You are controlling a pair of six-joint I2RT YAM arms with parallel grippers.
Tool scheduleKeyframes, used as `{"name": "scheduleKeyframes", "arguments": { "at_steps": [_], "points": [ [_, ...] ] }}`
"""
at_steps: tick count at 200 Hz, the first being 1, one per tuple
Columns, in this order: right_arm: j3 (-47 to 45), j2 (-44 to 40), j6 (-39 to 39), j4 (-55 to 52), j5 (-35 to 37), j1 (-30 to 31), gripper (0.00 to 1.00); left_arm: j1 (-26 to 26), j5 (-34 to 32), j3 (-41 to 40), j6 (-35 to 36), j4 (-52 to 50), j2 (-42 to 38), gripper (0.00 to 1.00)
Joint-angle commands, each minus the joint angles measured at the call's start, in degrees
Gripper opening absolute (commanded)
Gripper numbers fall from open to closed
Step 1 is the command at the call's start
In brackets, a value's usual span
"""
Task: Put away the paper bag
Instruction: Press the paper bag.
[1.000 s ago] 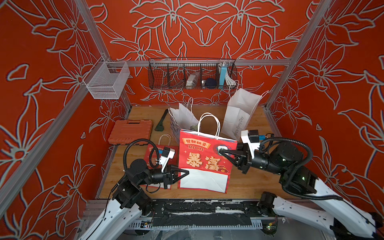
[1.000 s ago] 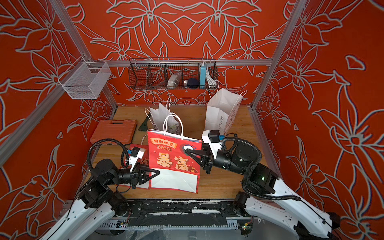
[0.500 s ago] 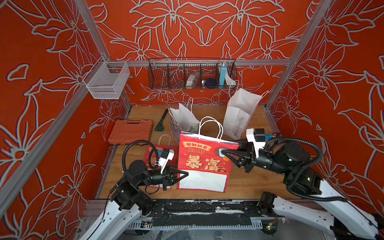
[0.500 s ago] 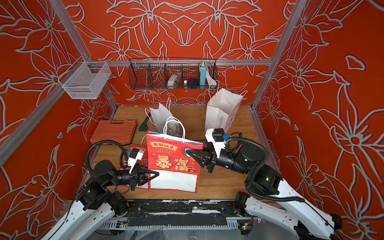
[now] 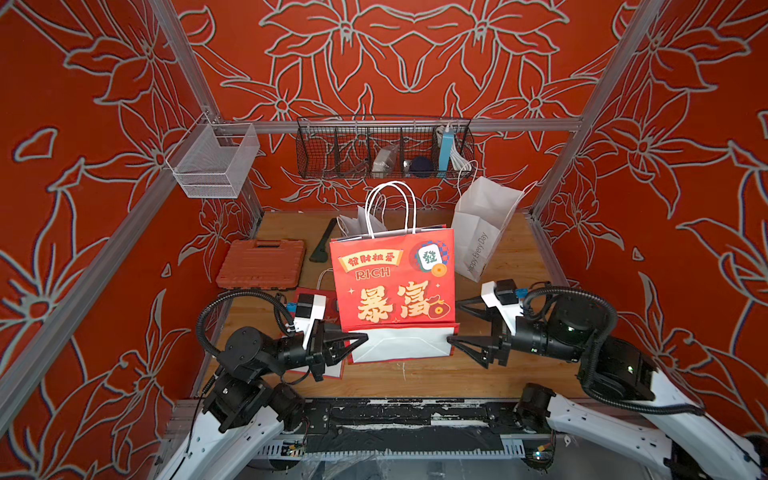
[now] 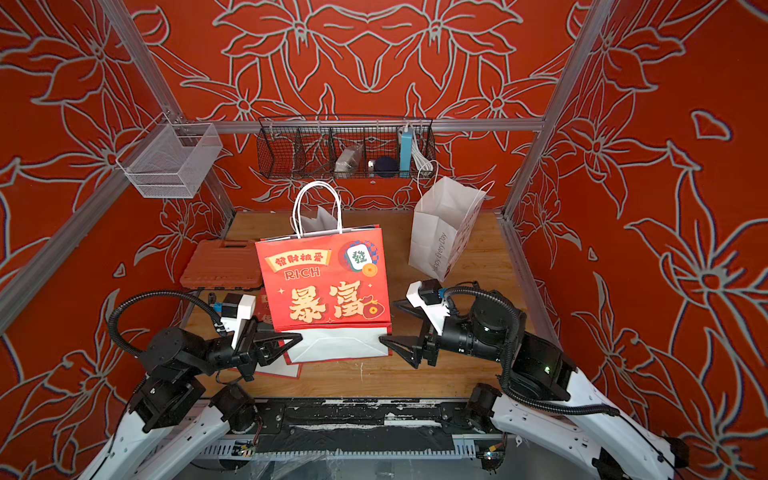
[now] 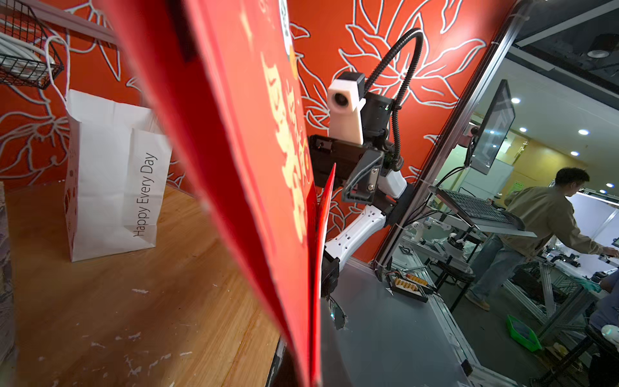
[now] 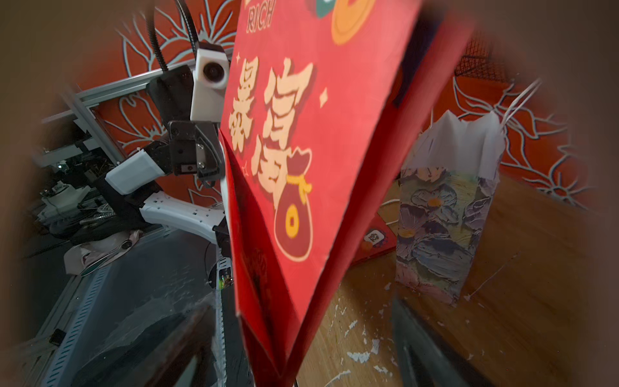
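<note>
Since a second ago our right jaws have sprung wide and let go of the red paper bag (image 5: 392, 282), which now faces us upright rather than slanted. We keep the left jaws clenched on its lower left edge. It sits between both pairs of jaws, the right ones spread just beside its right edge. Beyond the right jaws stands a white bag (image 5: 478, 232) on the table (image 5: 415, 378).
</note>
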Motion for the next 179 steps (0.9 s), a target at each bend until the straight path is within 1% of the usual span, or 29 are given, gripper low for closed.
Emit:
{"name": "scheduleKeyframes", "arguments": {
  "at_steps": [1,22,34,49,60,81,93,109,121,130,135,141,151,160,169,179],
  "points": [
    [-2.0,1.0,3.4,4.5,-5.5,-0.3,0.84,-0.1,0.5,0.6,1.6,2.4,0.9,0.0],
    [-2.9,2.7,5.3,11.7,-6.6,-0.3,0.78,-0.1,1.1,-0.4,0.4,3.5,1.1,0.0],
    [-2.9,3.8,6.1,15.1,-6.8,-0.3,0.7,-0.1,1.3,-1.3,-0.9,4.6,1.0,0.0],
    [-3.1,5.0,7.3,19.1,-6.9,-0.3,0.56,-0.1,1.3,-1.8,-1.5,4.6,0.8,0.0],
    [-3.2,5.8,8.4,21.9,-7.0,-0.3,0.42,-0.1,1.3,-1.9,-1.6,3.8,0.8,0.0],
    [-3.4,6.6,9.7,24.8,-7.0,-0.3,0.13,-0.1,1.4,-2.0,-1.2,2.2,0.8,0.0],
    [-3.6,6.4,10.2,25.4,-6.8,-0.3,0.0,-0.2,1.3,-2.0,-1.1,1.5,0.8,0.0],
    [-4.0,5.8,10.2,25.1,-6.6,-0.3,0.0,-0.1,0.7,-2.0,-1.6,1.5,1.0,0.0],
    [-4.3,5.3,10.0,24.2,-6.4,-0.3,0.0,-0.2,-0.8,-2.0,-2.8,2.1,1.0,0.2],
    [-4.5,4.9,10.0,23.5,-6.5,-0.3,0.0,-0.2,-1.6,-2.0,-3.7,3.2,1.1,0.32],
    [-4.6,4.6,10.0,23.0,-6.6,-0.3,0.0,-0.2,-2.1,-2.0,-4.3,4.1,1.1,0.37],
    [-4.8,4.4,10.1,22.5,-6.8,-0.3,0.0,-0.2,-2.6,-2.0,-5.1,5.4,1.1,0.38],
    [-5.2,4.1,10.3,21.8,-7.5,-0.3,0.0,-0.2,-3.3,-1.7,-6.5,7.5,1.4,0.37],
    [-5.6,3.9,10.6,21.3,-8.2,-0.3,0.0,-0.2,-3.8,-1.4,-7.5,9.3,1.7,0.33],
    [-5.9,3.6,10.8,20.8,-8.6,-0.3,0.0,-0.2,-4.5,-0.9,-8.1,10.5,2.0,0.24],
    [-6.2,3.2,10.8,20.2,-8.9,-0.3,0.0,-0.2,-5.1,-0.3,-8.5,11.3,2.4,0.1]
  ]
}}
